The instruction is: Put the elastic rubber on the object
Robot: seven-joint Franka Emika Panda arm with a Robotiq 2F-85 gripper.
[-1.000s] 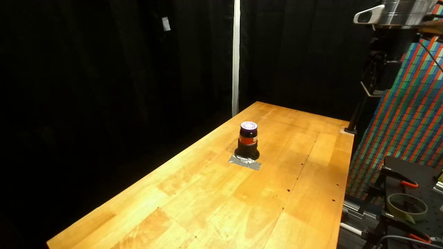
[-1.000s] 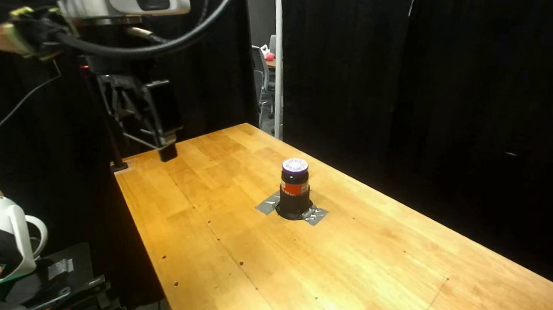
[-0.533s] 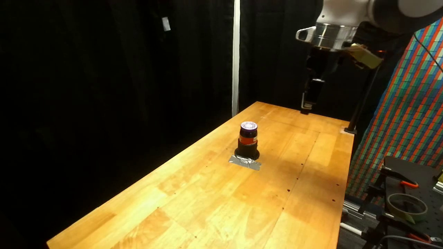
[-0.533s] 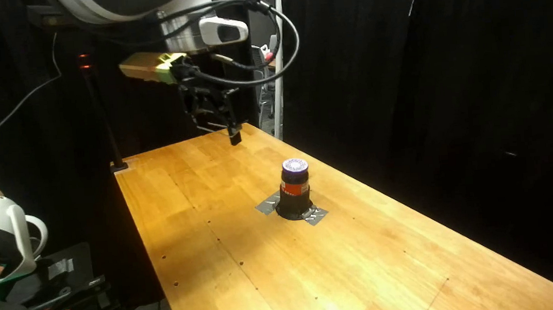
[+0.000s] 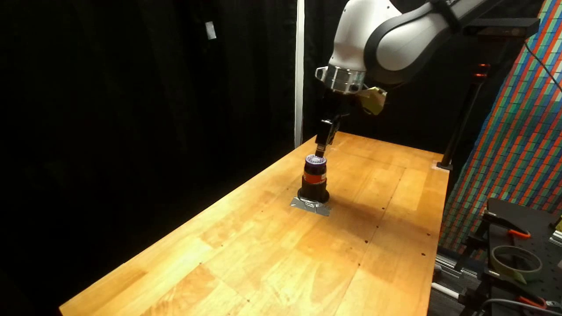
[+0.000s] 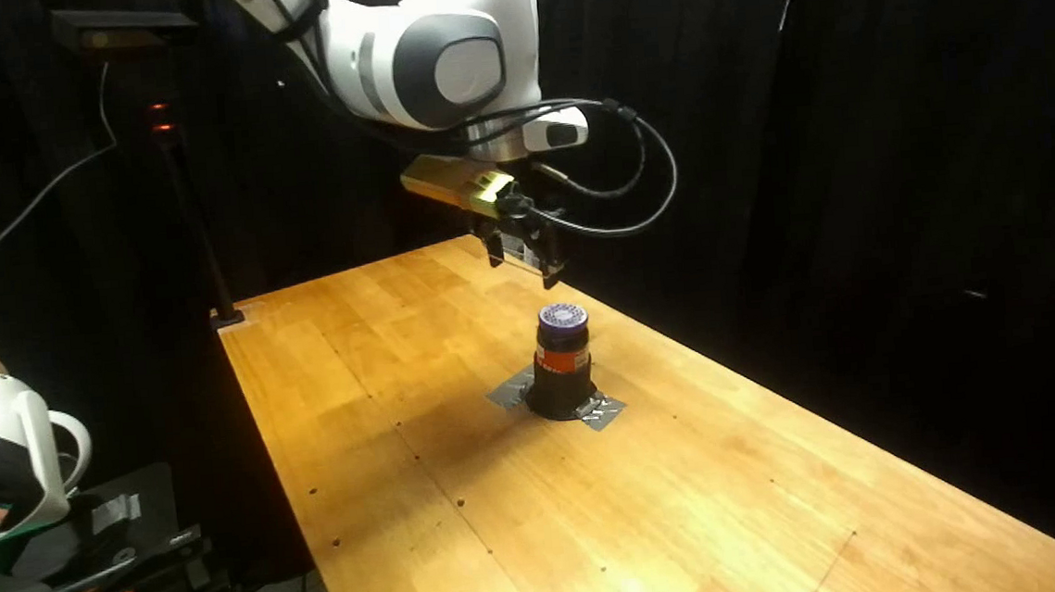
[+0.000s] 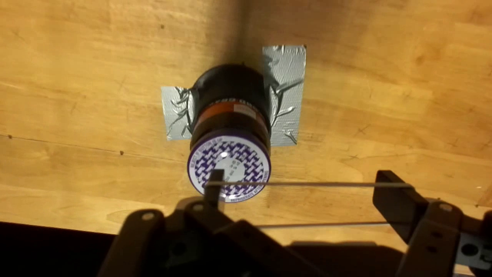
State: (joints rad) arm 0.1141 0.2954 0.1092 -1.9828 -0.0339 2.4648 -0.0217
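The object is an upright dark jar with an orange-red label, standing in a black round holder; it shows in both exterior views [image 5: 315, 178] [image 6: 562, 360]. Its white and purple lid fills part of the wrist view [image 7: 236, 154]. The elastic rubber [image 7: 307, 184] is stretched in two strands around both fingers of my gripper [image 7: 300, 181]. The gripper is open wide. In the exterior views the fingers hang just above and behind the jar [image 5: 322, 149] [image 6: 524, 268]. In the wrist view the left finger overlaps the lid and the right finger lies over bare table. The elastic is apart from the jar.
Grey tape strips [image 7: 286, 96] [image 6: 602, 412] fix the holder to the wooden table [image 5: 281, 245]. A black post [image 5: 459, 127] stands at the table's far corner. A side cart with a tape roll [image 5: 516, 262] stands beside the table. Black curtains hang behind.
The arm has swung in from the table's far corner and come down toward the jar, the gripper turning as it moved. The jar and holder have not moved.
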